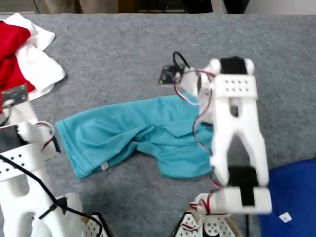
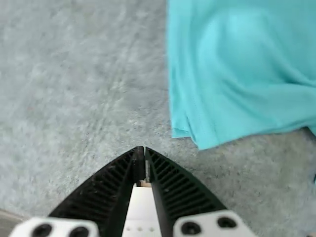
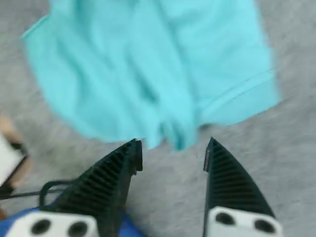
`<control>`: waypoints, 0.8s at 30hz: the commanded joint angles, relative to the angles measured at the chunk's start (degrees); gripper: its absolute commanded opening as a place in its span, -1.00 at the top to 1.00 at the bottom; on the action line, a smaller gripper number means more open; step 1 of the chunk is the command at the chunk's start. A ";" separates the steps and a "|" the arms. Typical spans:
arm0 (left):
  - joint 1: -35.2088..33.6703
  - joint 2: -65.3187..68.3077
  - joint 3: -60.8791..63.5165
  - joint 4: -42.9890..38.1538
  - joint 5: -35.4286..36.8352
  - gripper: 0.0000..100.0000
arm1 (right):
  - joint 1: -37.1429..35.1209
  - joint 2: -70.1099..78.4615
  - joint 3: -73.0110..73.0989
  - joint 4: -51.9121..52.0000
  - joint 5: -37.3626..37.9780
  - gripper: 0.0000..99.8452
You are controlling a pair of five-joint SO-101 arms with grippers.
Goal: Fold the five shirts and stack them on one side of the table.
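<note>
Obs. for you, operator: teal shirt lies unfolded and rumpled at mid-table on the grey table cover, long axis running across the table. Its hem end is twd the left arm and its other end lies under the right arm. Left gripper: pincer closed, jaws pressed together w/ nothing between them, over bare cover just beside the shirt's hem corner, not touching the fabric. Right gripper: pincer open w/ a wide gap and nothing held, above the teal shirt's edge where the fabric bunches into a fold. Other shirts: red shirt and white shirt heaped together at the far left corner, unfolded. Blue shirt at the near right edge, well apart from the teal one.
</note>
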 commanded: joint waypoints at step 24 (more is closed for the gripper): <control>59.69 15.96 -1.67 -18.46 14.77 0.95 | 50.51 -44.88 40.22 -12.84 -32.62 0.57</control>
